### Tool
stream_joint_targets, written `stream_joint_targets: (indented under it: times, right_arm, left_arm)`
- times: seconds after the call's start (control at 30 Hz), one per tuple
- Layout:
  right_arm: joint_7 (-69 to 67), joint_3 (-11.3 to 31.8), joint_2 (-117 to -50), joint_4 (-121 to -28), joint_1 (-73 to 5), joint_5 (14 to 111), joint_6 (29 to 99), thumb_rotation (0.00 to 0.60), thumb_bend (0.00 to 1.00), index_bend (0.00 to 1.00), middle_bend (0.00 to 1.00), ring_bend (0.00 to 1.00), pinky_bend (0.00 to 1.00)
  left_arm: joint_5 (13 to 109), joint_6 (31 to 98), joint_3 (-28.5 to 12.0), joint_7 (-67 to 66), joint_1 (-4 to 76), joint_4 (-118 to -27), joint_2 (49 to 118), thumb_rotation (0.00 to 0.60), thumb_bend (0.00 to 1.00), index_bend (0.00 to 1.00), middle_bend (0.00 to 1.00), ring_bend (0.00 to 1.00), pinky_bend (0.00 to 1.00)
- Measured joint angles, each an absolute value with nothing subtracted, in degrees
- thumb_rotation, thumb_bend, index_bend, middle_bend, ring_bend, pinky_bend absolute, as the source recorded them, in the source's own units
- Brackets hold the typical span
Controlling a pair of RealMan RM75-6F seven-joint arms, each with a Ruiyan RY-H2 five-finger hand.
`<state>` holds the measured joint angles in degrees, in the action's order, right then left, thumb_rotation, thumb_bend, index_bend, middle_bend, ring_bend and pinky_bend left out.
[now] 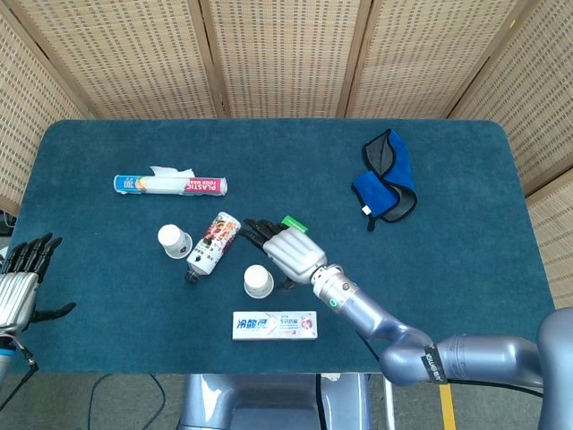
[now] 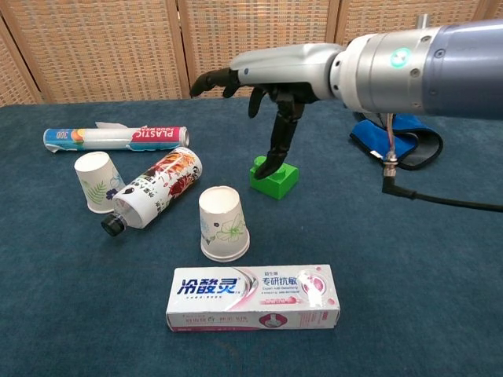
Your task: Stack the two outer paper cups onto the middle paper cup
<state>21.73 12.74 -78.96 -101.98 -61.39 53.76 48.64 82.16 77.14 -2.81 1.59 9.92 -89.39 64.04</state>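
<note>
A floral paper cup stack (image 2: 223,222) stands on the blue table behind the toothpaste box, also seen from above as the cup stack (image 1: 258,281). My right hand (image 2: 271,78) hovers above and behind it with fingers spread, holding nothing; its thumb points down toward the green block (image 2: 274,179). From above, the right hand (image 1: 286,253) sits just right of the stack. A single floral cup (image 2: 98,182) stands at the left beside the lying bottle, the same single cup (image 1: 174,239) in the head view. My left hand (image 1: 22,276) rests off the table's left edge, fingers apart and empty.
A lying bottle (image 2: 153,188) sits between the two cup spots. A plastic wrap roll (image 2: 118,137) lies behind the left cup. A toothpaste box (image 2: 253,297) lies at the front edge. A blue cloth (image 1: 385,177) is at the back right.
</note>
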Motion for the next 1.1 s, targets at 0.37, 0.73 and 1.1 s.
stream_joint_targets:
  times: [0.37, 0.73, 1.1]
  right_arm:
    - [7.44, 2.35, -73.07, -85.37, -47.03, 88.69, 71.61, 0.6, 0.0, 0.06, 0.07, 0.1, 0.17]
    - [-9.22, -4.54, -71.19, -65.21, -27.25, 93.4, 88.79, 0.6, 0.0, 0.03, 0.0, 0.03, 0.07]
    - [-4.03, -7.35, -68.12, -82.78, -13.79, 89.87, 96.17, 0.6, 0.0, 0.04, 0.03, 0.03, 0.06]
  left_arm:
    - [81.44, 74.1, -5.48, -0.43, 14.05, -88.21, 64.1, 0.6, 0.0, 0.0, 0.0, 0.0, 0.0]
    - [78.53, 62.3, -8.21, -1.53, 22.2, -86.4, 64.58, 0.6, 0.0, 0.0, 0.0, 0.0, 0.0]
    - [71.64, 43.89, -10.56, -4.77, 34.84, -82.41, 68.69, 0.6, 0.03, 0.05, 0.0, 0.01, 0.12]
